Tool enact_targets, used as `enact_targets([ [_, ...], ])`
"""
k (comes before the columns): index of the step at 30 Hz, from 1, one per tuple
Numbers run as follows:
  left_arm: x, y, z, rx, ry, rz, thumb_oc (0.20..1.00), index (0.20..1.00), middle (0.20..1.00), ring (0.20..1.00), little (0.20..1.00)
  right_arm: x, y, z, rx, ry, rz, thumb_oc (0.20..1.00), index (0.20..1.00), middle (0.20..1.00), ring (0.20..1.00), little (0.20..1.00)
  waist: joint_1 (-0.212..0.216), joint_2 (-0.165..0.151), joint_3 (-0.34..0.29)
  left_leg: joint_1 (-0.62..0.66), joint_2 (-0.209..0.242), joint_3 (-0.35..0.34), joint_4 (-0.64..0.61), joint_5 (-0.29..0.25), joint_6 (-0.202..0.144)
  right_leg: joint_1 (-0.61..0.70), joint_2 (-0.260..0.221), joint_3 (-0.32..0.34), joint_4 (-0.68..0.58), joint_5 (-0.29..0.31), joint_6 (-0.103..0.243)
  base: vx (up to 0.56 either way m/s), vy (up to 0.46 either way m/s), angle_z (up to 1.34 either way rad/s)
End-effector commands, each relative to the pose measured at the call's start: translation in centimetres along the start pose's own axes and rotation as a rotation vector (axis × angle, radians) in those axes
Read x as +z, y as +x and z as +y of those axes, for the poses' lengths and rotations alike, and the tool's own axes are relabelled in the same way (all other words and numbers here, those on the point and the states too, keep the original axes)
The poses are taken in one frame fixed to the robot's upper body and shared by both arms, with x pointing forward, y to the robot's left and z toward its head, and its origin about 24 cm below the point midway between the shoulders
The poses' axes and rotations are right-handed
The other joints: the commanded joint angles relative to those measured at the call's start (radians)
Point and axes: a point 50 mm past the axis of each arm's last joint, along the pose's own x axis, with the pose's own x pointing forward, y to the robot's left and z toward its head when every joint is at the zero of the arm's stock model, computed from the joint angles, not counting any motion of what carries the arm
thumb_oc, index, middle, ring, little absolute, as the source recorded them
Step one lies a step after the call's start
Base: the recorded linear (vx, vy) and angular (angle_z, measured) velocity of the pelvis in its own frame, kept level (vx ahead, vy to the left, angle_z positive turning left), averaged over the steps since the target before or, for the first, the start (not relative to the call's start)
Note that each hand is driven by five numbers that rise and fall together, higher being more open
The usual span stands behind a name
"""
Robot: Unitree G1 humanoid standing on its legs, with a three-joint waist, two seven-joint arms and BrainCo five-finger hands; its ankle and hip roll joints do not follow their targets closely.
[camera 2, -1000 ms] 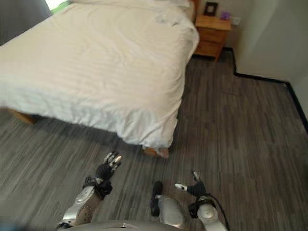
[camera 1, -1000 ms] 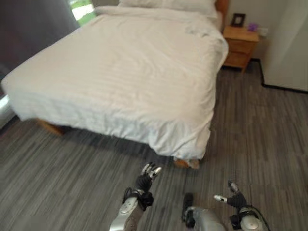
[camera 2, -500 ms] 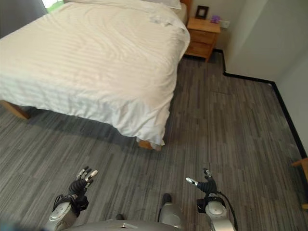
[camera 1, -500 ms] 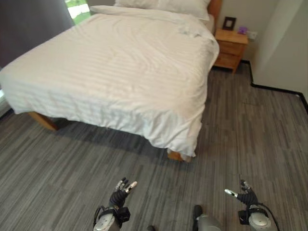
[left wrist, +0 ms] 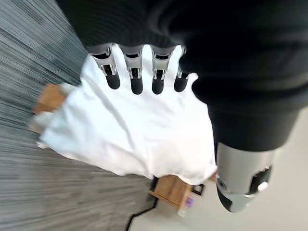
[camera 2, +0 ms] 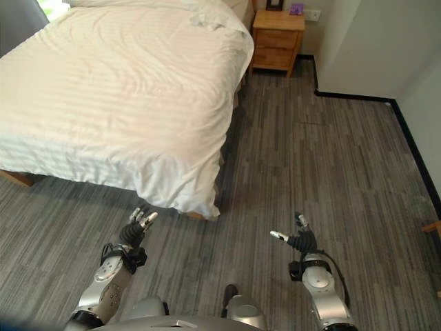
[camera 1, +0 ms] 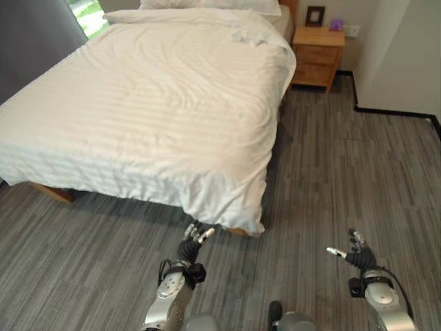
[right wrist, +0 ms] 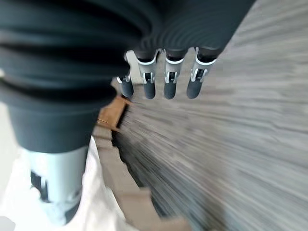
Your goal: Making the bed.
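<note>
A wide bed point(camera 1: 151, 103) under a white striped duvet point(camera 2: 117, 89) takes up the upper left of both eye views, with pillows point(camera 1: 207, 4) at its far end. The duvet's near corner point(camera 1: 234, 210) hangs down towards the floor. My left hand point(camera 1: 193, 238) is held low just in front of that corner, fingers straight and empty; in the left wrist view its fingers point(left wrist: 137, 79) point at the white cloth point(left wrist: 130, 139). Off to the right, over the floor, my right hand point(camera 1: 355, 252) is open and apart from the bed.
A wooden nightstand point(camera 1: 317, 55) stands at the bed's far right corner, carrying a dark picture frame point(camera 1: 315, 15) and a small purple object point(camera 1: 335, 24). A white wall point(camera 1: 406, 55) with a dark skirting line bounds the right. Grey striped floor point(camera 2: 317, 172) lies between bed and wall.
The whole picture has shifted, so the camera has moved. My left hand has come up close to the duvet's hanging corner. My right hand stays open over the floor.
</note>
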Motion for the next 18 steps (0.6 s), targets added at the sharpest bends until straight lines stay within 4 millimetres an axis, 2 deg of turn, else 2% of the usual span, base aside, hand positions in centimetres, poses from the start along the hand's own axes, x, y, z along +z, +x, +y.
enact_targets([
  [1,4.3,0.1,0.2,-0.015,-0.004,-0.225,1.000,1.000,1.000,1.000,1.000,2.3,0.3,-1.9,-0.025,0.053,-0.139,1.000,1.000,1.000,1.000,1.000,0.008,0.030,0.008,0.138,-0.037,0.084,-0.347,-0.024,0.063,0.000,-0.060,0.050,-0.066,0.122,0.122,0.38,0.179,-0.35],
  [2,5.3,0.0,0.2,-0.029,-0.014,-0.274,1.000,1.000,1.000,1.000,1.000,3.6,0.8,-2.9,-0.036,0.010,-0.199,1.000,1.000,1.000,1.000,1.000,0.030,0.061,0.004,0.109,-0.012,0.076,-0.498,0.073,0.051,0.034,-0.042,0.064,-0.072,0.096,0.138,0.49,0.217,-0.31],
  [3,5.7,0.0,0.1,-0.028,-0.025,-0.298,1.000,1.000,1.000,1.000,1.000,4.6,1.1,-3.4,-0.044,0.005,-0.241,1.000,1.000,1.000,1.000,1.000,0.040,0.064,0.006,0.094,0.005,0.082,-0.557,0.107,0.042,0.057,-0.047,0.068,-0.072,0.083,0.145,0.36,0.155,-0.33],
  [4,5.7,0.0,0.1,-0.028,-0.026,-0.298,1.000,1.000,1.000,1.000,1.000,4.6,1.1,-3.4,-0.044,0.004,-0.241,1.000,1.000,1.000,1.000,1.000,0.041,0.062,0.008,0.102,0.002,0.084,-0.566,0.111,0.040,0.060,-0.049,0.069,-0.072,0.080,0.145,0.26,0.086,-0.45],
  [5,6.4,0.0,0.0,-0.029,-0.030,-0.328,1.000,1.000,1.000,1.000,1.000,5.9,1.2,-4.0,-0.048,0.015,-0.300,1.000,1.000,1.000,1.000,1.000,0.052,0.061,0.010,0.068,0.026,0.089,-0.598,0.130,0.032,0.084,-0.057,0.073,-0.072,0.066,0.152,0.25,0.078,-0.53],
  [7,7.1,0.1,-0.1,-0.049,-0.031,-0.362,1.000,1.000,1.000,1.000,1.000,7.9,1.1,-4.1,-0.010,0.018,-0.392,1.000,1.000,1.000,1.000,1.000,0.059,0.065,-0.001,0.067,0.046,0.102,-0.621,0.135,0.031,0.118,-0.059,0.073,-0.071,0.044,0.164,0.43,0.145,-0.63],
  [8,7.3,0.0,-0.1,-0.062,-0.023,-0.364,1.000,1.000,1.000,1.000,1.000,8.9,0.8,-3.8,0.017,0.022,-0.439,1.000,1.000,1.000,1.000,1.000,0.059,0.071,-0.024,0.091,0.057,0.127,-0.626,0.161,0.028,0.148,-0.058,0.073,-0.061,0.026,0.170,0.50,0.174,-0.52],
  [11,7.5,-0.3,0.1,-0.082,0.007,-0.368,1.000,1.000,1.000,1.000,1.000,10.0,0.5,-2.5,0.084,0.043,-0.490,1.000,1.000,1.000,1.000,1.000,0.073,0.046,-0.044,0.133,0.034,0.157,-0.619,0.143,0.057,0.147,-0.085,0.089,0.029,0.020,0.183,0.33,0.121,-0.50],
  [13,7.5,-0.3,0.1,-0.082,0.009,-0.368,1.000,1.000,1.000,1.000,1.000,10.0,0.5,-2.5,0.085,0.044,-0.489,1.000,1.000,1.000,1.000,1.000,0.076,0.042,-0.045,0.135,0.032,0.160,-0.619,0.141,0.058,0.144,-0.088,0.092,0.034,0.016,0.184,0.13,0.058,-0.30],
  [14,8.0,-0.3,-0.1,-0.103,0.028,-0.382,1.000,1.000,1.000,1.000,1.000,10.6,0.2,-1.2,0.142,0.094,-0.514,1.000,1.000,1.000,1.000,1.000,0.081,0.021,-0.048,0.167,0.004,0.168,-0.617,0.113,0.087,0.113,-0.104,0.098,0.147,0.061,0.214,0.22,0.132,0.14],
  [15,8.3,-0.3,-0.2,-0.111,0.023,-0.394,1.000,1.000,1.000,1.000,1.000,11.0,0.2,-0.5,0.171,0.134,-0.529,0.862,0.862,0.862,0.862,0.862,0.079,0.010,-0.043,0.184,-0.014,0.172,-0.616,0.100,0.100,0.082,-0.121,0.107,0.220,0.098,0.234,0.30,0.181,0.56],
  [16,8.8,-0.2,-0.5,-0.125,0.015,-0.415,1.000,1.000,1.000,1.000,1.000,11.7,0.1,0.5,0.211,0.213,-0.546,0.373,0.373,0.373,0.373,0.373,0.072,0.004,-0.034,0.203,-0.033,0.167,-0.615,0.084,0.116,0.048,-0.132,0.127,0.306,0.159,0.252,0.36,0.241,0.73],
  [17,10.5,-0.1,-1.7,-0.215,-0.069,-0.475,0.200,0.200,0.200,0.200,0.200,13.9,-0.6,3.0,0.383,0.547,-0.608,0.200,0.200,0.200,0.200,0.200,0.053,0.039,-0.019,0.244,-0.024,0.150,-0.636,0.057,0.132,-0.097,-0.099,0.168,0.446,0.173,0.243,0.37,0.172,0.70],
  [18,10.7,0.2,-2.3,-0.266,-0.135,-0.473,0.200,0.200,0.200,0.200,0.200,14.5,-0.8,4.1,0.461,0.678,-0.613,0.200,0.200,0.200,0.200,0.200,0.042,0.035,-0.015,0.250,-0.031,0.141,-0.636,0.047,0.127,-0.113,-0.103,0.159,0.414,0.150,0.235,0.47,0.072,0.56],
])
